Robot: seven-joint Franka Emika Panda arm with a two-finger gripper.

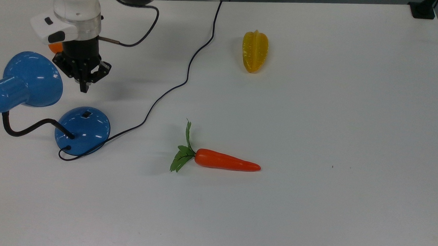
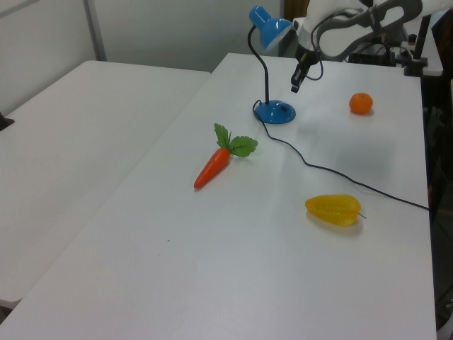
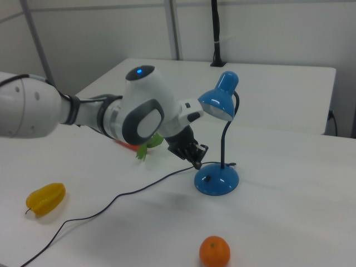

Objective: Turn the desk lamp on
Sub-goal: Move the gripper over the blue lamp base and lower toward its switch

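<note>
The desk lamp is glossy blue, with its bell shade (image 1: 32,78) at the top view's left, a bent black gooseneck (image 1: 26,128) and a round domed base (image 1: 82,130). A small black switch (image 1: 86,114) sits on the base's far side. My gripper (image 1: 83,89) hangs shut, fingers pressed to one point, a little behind the switch and beside the shade. In the left view the gripper (image 2: 294,88) is above and just right of the base (image 2: 275,112). In the right view the gripper (image 3: 197,164) is close over the base's (image 3: 217,181) left edge, not touching it.
The lamp's black cord (image 1: 192,62) snakes from the base to the table's far edge. An orange (image 1: 55,47) lies partly hidden behind my arm. A yellow star fruit (image 1: 255,50) and a carrot (image 1: 224,162) lie further to the top view's right.
</note>
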